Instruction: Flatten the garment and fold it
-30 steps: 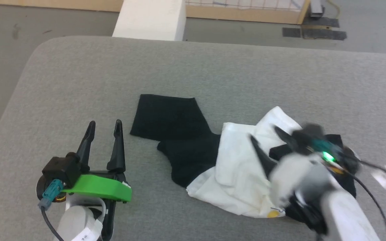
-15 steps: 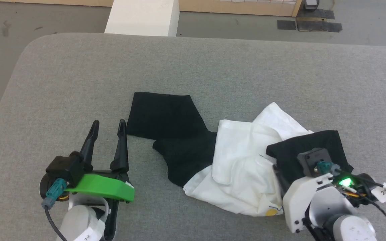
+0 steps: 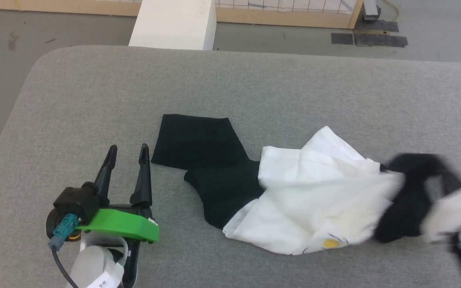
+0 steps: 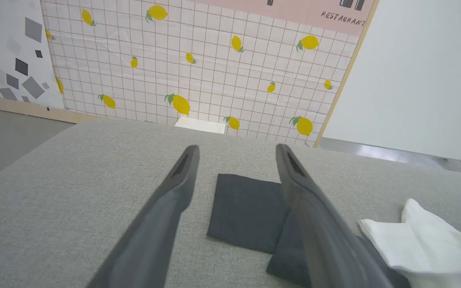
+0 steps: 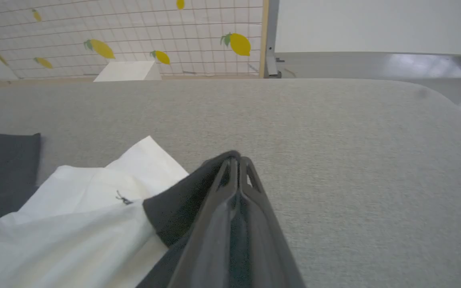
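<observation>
The garment (image 3: 314,200) lies crumpled on the grey table, its white body in the middle. One black sleeve (image 3: 198,144) is spread flat to the left. The other black sleeve (image 5: 174,208) is pinched between the fingers of my right gripper (image 5: 235,159), which is shut on it. In the head view that sleeve (image 3: 410,200) and my right arm (image 3: 450,218) are blurred at the right edge. My left gripper (image 3: 128,148) stands open just left of the flat sleeve (image 4: 246,208), holding nothing, with its fingertips (image 4: 190,154) above the table.
The grey padded table (image 3: 254,88) has a rounded far-left corner and its left edge close to my left arm. A white box (image 3: 174,24) stands on the floor beyond the far edge. A lemon-patterned wall panel (image 4: 214,60) rises behind.
My right gripper has shut on the near black sleeve and pulled it to the right, drawing the white body out. The left gripper has stayed in place, open.
</observation>
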### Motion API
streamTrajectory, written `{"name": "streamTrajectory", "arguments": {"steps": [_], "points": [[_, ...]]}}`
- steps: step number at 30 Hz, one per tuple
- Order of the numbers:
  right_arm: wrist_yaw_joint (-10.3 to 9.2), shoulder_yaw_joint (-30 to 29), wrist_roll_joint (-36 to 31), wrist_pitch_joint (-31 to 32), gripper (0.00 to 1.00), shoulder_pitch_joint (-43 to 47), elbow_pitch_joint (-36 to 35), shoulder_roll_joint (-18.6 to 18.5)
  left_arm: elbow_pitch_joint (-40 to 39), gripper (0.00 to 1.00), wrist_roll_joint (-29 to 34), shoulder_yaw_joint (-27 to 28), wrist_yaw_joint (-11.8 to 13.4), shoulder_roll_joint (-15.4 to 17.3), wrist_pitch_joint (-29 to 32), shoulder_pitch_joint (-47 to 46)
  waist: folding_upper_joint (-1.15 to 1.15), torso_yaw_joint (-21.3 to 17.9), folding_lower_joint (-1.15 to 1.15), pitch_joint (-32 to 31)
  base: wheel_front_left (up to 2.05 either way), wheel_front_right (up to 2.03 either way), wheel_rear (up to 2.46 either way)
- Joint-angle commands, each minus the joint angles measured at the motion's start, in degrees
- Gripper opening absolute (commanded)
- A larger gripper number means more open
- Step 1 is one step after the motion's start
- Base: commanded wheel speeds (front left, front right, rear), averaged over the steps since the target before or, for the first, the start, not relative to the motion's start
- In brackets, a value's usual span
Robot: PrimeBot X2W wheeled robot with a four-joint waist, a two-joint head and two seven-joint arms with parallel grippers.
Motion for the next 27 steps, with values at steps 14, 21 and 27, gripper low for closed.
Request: {"name": "streamTrajectory", "arguments": {"steps": [14, 21, 27], "points": [[-0.09, -31.18, 0.58, -3.93, 1.00, -1.23, 22.34, -0.11, 0.33, 1.00, -0.12, -0.04, -0.42, 0.84, -0.22, 0.35, 0.00, -2.11, 0.00, -1.16, 0.00, 0.00, 0.00], [-0.09, -19.24, 0.59, -19.43, 1.00, 0.02, 13.13, -0.11, 2.21, 1.00, -0.93, -6.48, -0.42, 1.14, 0.36, 0.29, 0.00, -3.44, 0.00, -2.12, 0.00, 0.00, 0.00], [-0.09, -6.41, 2.27, -24.14, 1.00, 4.34, 3.98, -0.11, 7.43, 1.00, -1.35, -13.60, 0.80, 0.47, 12.31, -2.05, 0.00, -5.15, 0.00, -2.00, 0.00, 0.00, 0.00]]}}
